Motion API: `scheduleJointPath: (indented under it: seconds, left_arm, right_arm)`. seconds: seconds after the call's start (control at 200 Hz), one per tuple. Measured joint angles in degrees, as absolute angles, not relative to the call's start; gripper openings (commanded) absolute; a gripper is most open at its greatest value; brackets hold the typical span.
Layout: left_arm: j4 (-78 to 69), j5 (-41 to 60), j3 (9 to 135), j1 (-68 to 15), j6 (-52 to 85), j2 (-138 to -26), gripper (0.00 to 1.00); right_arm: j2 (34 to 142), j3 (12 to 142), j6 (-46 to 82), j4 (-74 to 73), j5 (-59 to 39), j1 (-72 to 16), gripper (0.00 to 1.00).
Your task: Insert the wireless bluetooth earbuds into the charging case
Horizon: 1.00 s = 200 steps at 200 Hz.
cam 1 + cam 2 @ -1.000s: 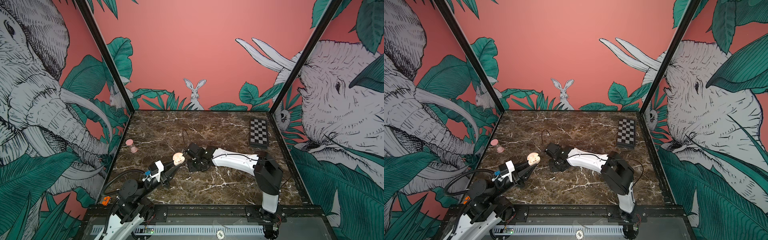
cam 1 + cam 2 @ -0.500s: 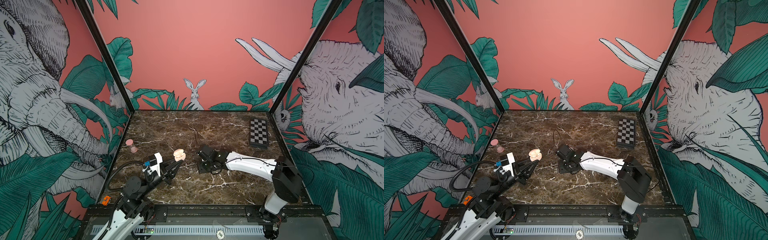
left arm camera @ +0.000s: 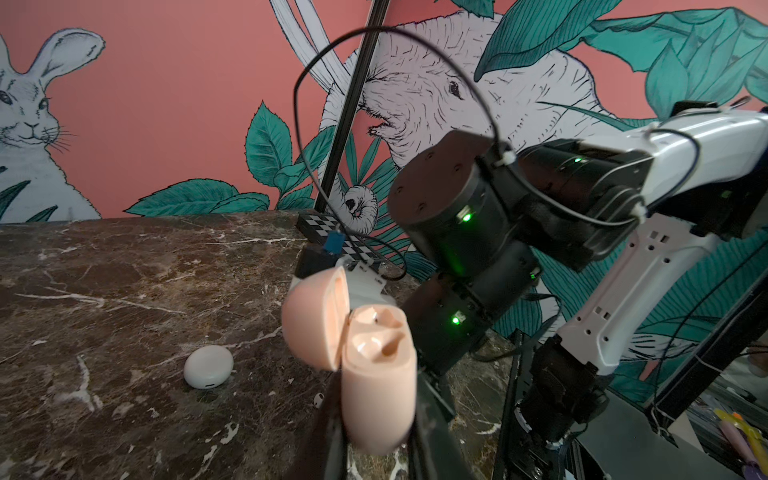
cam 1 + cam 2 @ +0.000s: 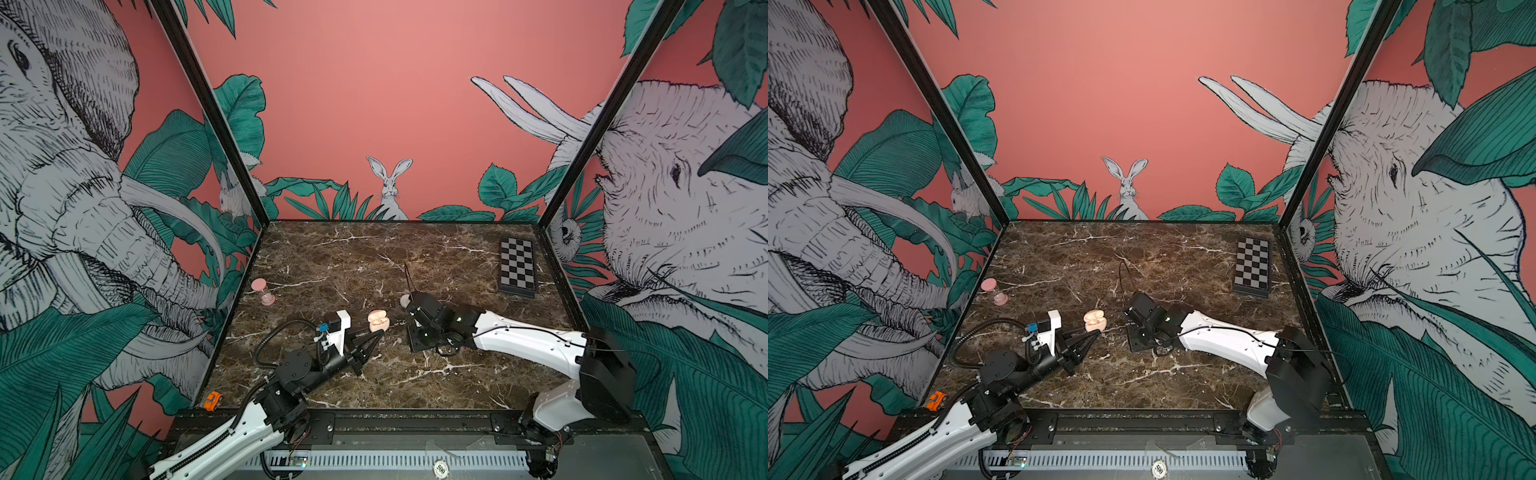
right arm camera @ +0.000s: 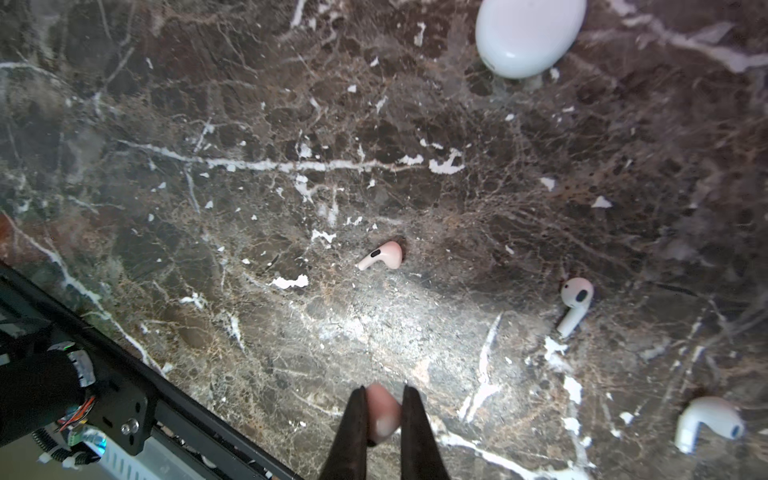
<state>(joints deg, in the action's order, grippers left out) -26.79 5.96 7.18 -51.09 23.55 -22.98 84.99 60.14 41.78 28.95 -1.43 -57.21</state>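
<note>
My left gripper point(image 3: 376, 419) is shut on the peach charging case point(image 3: 376, 365), held upright with its lid open; in both top views the case point(image 4: 377, 320) point(image 4: 1094, 321) hangs left of centre. My right gripper point(image 5: 383, 409) is shut on a pinkish earbud point(image 5: 380, 409) above the marble, to the right of the case and apart from it. On the marble lie a pink earbud point(image 5: 384, 254) and two white earbuds point(image 5: 575, 301) point(image 5: 706, 422). The right fingertips are hidden under the wrist in both top views.
A closed white round case point(image 5: 530, 35) point(image 4: 405, 299) lies behind the right wrist. A pink hourglass point(image 4: 262, 291) stands at the left edge, a checkerboard block point(image 4: 517, 268) at the back right, and an orange toy car point(image 4: 212, 401) at the front left corner.
The right gripper has moved to the right, still shut on the bud. The left gripper has shifted the case slightly to the right.
</note>
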Motion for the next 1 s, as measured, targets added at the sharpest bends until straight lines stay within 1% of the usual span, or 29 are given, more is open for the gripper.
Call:
scheduleJointPath:
  seconds: [0.175, 0.38, 0.75, 1.0]
  left_arm:
    - [-32.1, 4.2, 4.7, -51.3, 23.1, -28.0, 0.0]
    - [-36.3, 5.0, 4.1, -51.5, 22.9, -31.9, 0.0]
    - [-41.0, 5.3, 2.8, -57.4, 19.9, -38.6, 0.0]
    - [-43.5, 6.2, 2.5, -57.7, 18.8, -40.8, 0.0]
  right_arm:
    - [80.7, 60.1, 39.9, 29.2, 0.4, -57.2, 0.11]
    - [77.3, 60.2, 37.2, 29.9, 1.1, -57.2, 0.12]
    - [72.8, 61.9, 33.5, 31.7, 1.3, -57.2, 0.11]
    - [68.2, 62.2, 31.1, 31.8, 0.2, -57.2, 0.11]
